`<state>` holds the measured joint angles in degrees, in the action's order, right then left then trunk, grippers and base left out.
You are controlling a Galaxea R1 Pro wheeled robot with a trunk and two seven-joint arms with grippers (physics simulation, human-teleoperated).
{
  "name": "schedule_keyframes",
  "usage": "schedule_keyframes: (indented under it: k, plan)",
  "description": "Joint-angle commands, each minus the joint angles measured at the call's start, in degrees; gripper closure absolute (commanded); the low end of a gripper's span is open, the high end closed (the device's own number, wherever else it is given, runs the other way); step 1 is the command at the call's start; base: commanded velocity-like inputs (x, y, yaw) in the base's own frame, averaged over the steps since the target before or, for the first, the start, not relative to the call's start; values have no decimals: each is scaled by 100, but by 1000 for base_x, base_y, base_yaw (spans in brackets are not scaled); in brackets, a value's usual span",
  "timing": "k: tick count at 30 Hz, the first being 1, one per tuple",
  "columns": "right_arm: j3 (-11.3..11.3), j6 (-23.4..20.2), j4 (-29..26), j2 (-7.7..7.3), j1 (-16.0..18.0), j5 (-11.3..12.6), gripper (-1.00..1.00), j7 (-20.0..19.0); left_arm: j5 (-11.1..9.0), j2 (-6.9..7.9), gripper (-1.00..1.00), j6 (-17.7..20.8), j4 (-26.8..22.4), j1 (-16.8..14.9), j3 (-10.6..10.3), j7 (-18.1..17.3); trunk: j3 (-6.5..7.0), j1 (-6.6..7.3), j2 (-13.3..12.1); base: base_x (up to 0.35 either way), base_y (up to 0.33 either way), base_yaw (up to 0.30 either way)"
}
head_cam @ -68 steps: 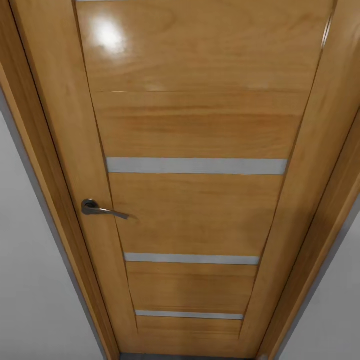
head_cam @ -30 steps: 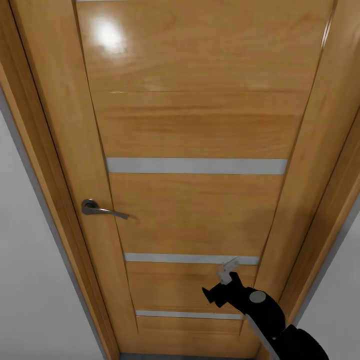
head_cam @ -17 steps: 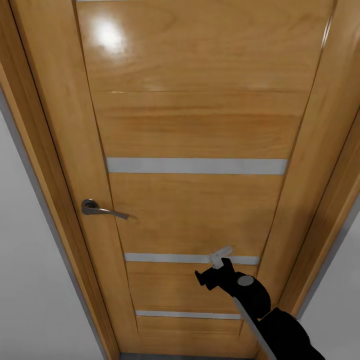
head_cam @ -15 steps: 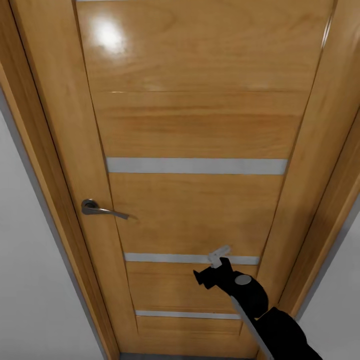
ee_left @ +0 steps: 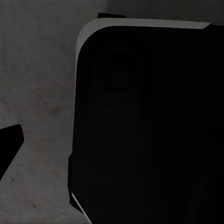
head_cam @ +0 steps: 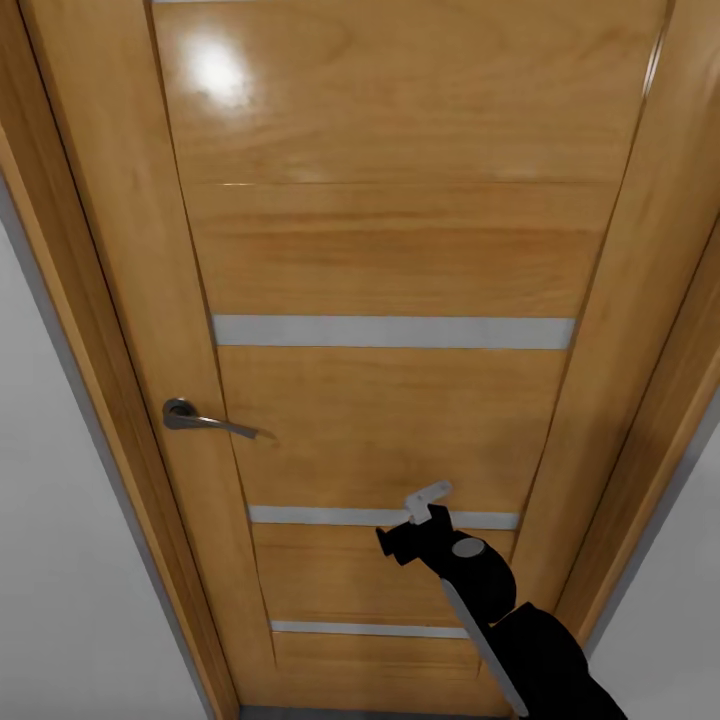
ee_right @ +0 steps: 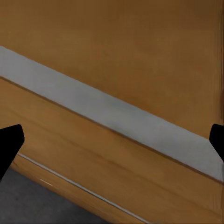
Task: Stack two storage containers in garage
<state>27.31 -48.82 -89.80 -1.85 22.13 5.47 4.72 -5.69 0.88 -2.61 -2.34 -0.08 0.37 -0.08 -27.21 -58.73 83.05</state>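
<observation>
1. The black right hand (head_cam: pixel 428 502) is raised before the honey-coloured wooden door (head_cam: pixel 400 250), its fingertips spread wide and empty.
2. Steer it leftward and up to the grey metal lever handle (head_cam: pixel 205 420), then press down.
3. No orange-red storage containers can be seen here.
4. I cannot tell the left hand's state.

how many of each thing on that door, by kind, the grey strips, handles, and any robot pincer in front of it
grey strips: 4, topmost, upper, middle, lower
door handle: 1, metal lever on the door
right pincer: 1, raised in front of the middle strip, fingertips spread wide in its wrist view
orange-red containers: 0
total: 6
</observation>
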Motion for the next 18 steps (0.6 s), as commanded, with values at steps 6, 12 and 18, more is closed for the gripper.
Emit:
schedule_keyframes:
  k: [6, 12, 18]
  plan:
    - [25, -30, 89, 218, 10, -353, -100, 369, -58, 0, -100, -12, -3, -1, -2, -1, -5, 0, 3, 0, 0, 0]
    - [28, -21, 234, 544, 10, -1003, -100, 420, -58, 0, -100, -12, -4, -1, -2, -1, -5, 0, 3, 0, 0, 0]
    - [28, 28, 489, 620, 55, -1217, -100, 439, -56, 0, -100, -12, -4, -1, -2, -1, -5, 0, 3, 0, 0, 0]
